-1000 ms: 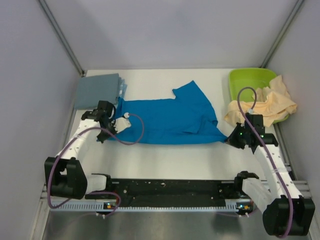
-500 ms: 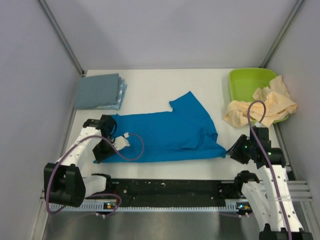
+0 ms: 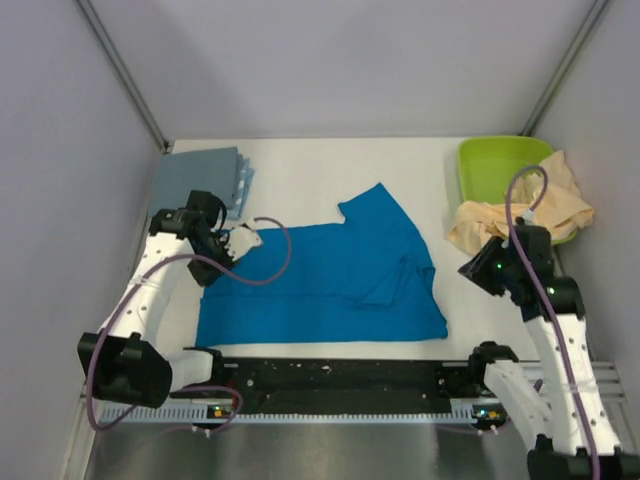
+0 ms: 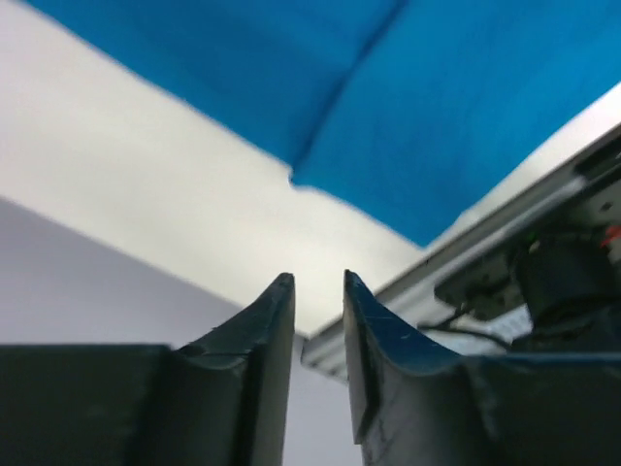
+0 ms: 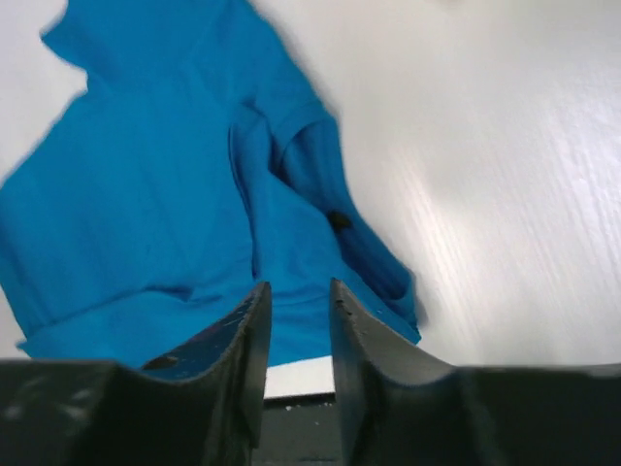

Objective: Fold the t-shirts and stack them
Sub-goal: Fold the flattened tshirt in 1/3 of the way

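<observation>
and here's the white table (image 3: 300, 165), walled in on three sides. biggest thing on it is the bright blue t-shirt (image 3: 320, 285), spread over the near half and mostly flat. its long straight bottom edge runs just along the near edge of the table. one short sleeve (image 3: 372, 203) pokes out toward the far side. the right-hand part is doubled over onto the body, and the right wrist view shows soft ridges and a small dark spot there.

over to the far right, the lime-green tub (image 3: 498, 160), with the pale cream-peach t-shirt (image 3: 535, 212) crumpled in a heap across its near rim and spilling onto the table. it is not folded at all.

far left corner now: the grey-blue t-shirts (image 3: 193, 182) sit in a neat flat rectangle, a paler layer peeking out along the right side.

the arms next. the left pincer (image 4: 317, 283) hangs above the blue shirt's left edge, near the grey-blue pile, fingers parted by a narrow slit with nothing between them. the right pincer (image 5: 300, 288) hovers off the blue shirt's right edge, between it and the cream-peach heap. it shows the same slim gap and grips nothing.
</observation>
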You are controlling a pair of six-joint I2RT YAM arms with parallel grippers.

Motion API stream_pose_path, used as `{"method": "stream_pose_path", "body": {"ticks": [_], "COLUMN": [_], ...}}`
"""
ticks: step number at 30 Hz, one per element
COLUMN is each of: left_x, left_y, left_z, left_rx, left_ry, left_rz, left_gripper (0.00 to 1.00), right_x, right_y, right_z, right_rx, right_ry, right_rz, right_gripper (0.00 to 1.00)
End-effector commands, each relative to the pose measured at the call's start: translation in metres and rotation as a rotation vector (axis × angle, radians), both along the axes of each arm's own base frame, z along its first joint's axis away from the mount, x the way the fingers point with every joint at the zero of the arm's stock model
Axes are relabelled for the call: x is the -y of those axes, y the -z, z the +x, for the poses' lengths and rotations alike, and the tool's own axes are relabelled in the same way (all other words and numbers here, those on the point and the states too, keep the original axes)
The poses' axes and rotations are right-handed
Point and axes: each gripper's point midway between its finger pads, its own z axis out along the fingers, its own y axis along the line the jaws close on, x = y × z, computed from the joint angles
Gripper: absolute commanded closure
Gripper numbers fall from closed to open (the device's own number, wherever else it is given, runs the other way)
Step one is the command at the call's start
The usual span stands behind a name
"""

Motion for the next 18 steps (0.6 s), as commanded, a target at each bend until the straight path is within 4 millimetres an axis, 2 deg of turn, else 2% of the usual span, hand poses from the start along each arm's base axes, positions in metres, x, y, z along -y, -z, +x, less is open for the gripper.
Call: {"method": "stream_pose_path", "body": {"ticks": [1,4,6,7,8,10,11,14,16,17,18], "left_x": [0.082,0.15,0.202,0.228,0.264,0.305,0.324,0.37,0.394,0.405,0.416], "left_y": [-0.009,-0.018,-0.027,-0.033,-0.038,-0.039,-0.038,-0.015,0.005,0.021,0.03], "left_z": [0.036,0.046,0.044,0.042,0.032,0.021,0.022,0.013,0.011,0.008,0.009], "left_rx": [0.035,0.051,0.08,0.099,0.098,0.099,0.122,0.103,0.123,0.119,0.138], "left_ry": [0.008,0.136,0.274,0.343,0.438,0.533,0.564,0.627,0.667,0.688,0.709], "left_rz": [-0.396,-0.512,-0.589,-0.656,-0.743,-0.82,-0.847,-0.857,-0.838,-0.816,-0.803], "left_gripper": [0.71,0.74,0.78,0.77,0.75,0.73,0.72,0.66,0.58,0.54,0.53], "right_x": [-0.051,-0.079,-0.092,-0.096,-0.098,-0.096,-0.093,-0.084,-0.076,-0.073,-0.069], "right_y": [0.013,0.032,0.053,0.067,0.091,0.118,0.13,0.153,0.164,0.168,0.171], "right_z": [0.036,0.044,0.046,0.044,0.036,0.024,0.018,0.01,0.009,0.009,0.008], "right_rx": [-0.01,-0.045,-0.089,-0.122,-0.196,-0.28,-0.317,-0.376,-0.384,-0.382,-0.385], "right_ry": [-0.313,-0.427,-0.449,-0.458,-0.452,-0.44,-0.427,-0.37,-0.315,-0.295,-0.274], "right_rz": [-0.022,-0.018,0.043,0.07,0.094,0.103,0.098,0.106,0.119,0.124,0.13], "right_gripper": [0.77,1.0,1.0,1.0,1.0,1.0,1.0,1.0,1.0,1.0,1.0]}}
